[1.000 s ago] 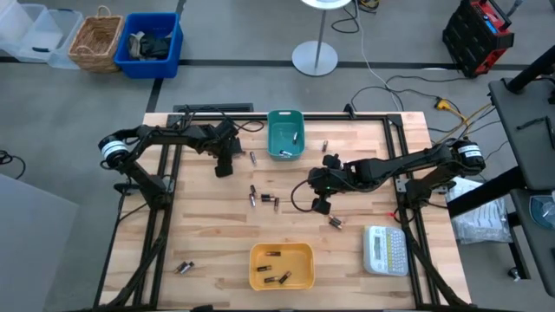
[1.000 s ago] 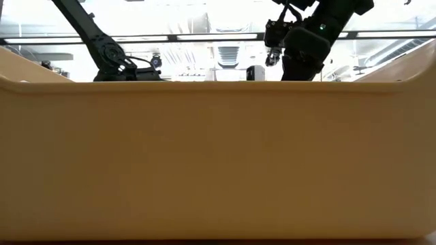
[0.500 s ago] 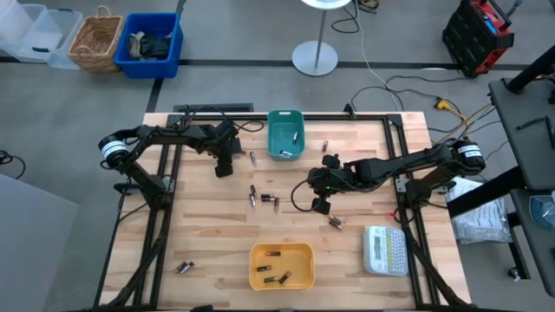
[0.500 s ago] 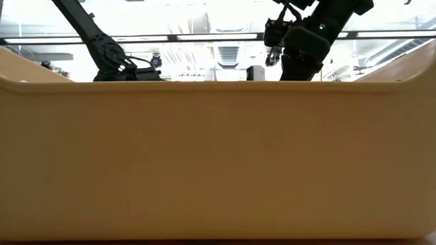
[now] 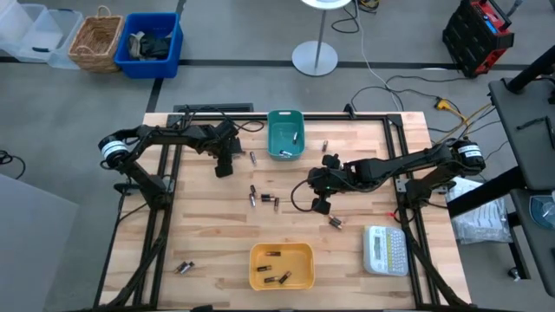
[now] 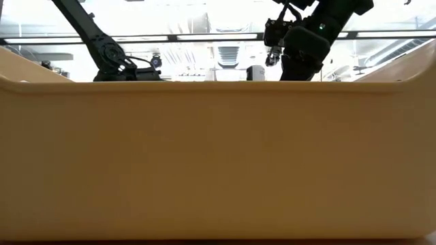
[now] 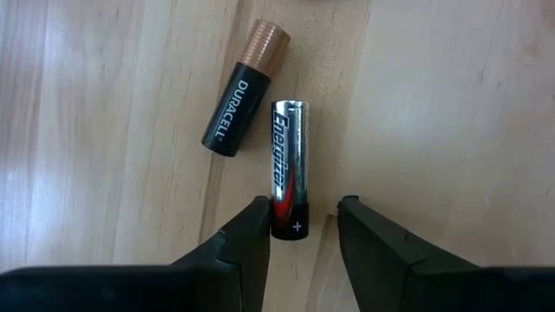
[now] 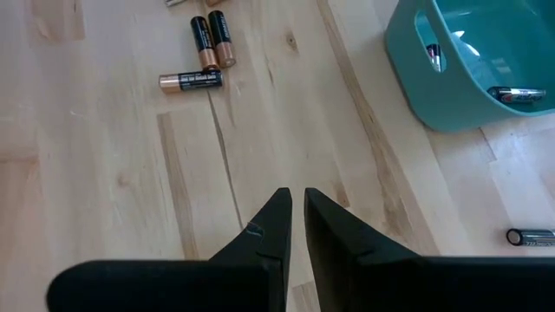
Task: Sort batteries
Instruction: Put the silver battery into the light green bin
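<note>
Left gripper (image 7: 299,227) released, straddling the Energizer battery (image 7: 287,167); next, clench and lift; right gripper (image 8: 296,217) nearly clenched, empty.

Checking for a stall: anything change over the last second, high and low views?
Nothing visibly changed. The left gripper sits near the table's far left, open around the silver Energizer battery beside the Duracell battery. The right gripper hangs mid-table, nearly closed and empty. The teal bin, yellow bin and label maker are as they were.
</note>
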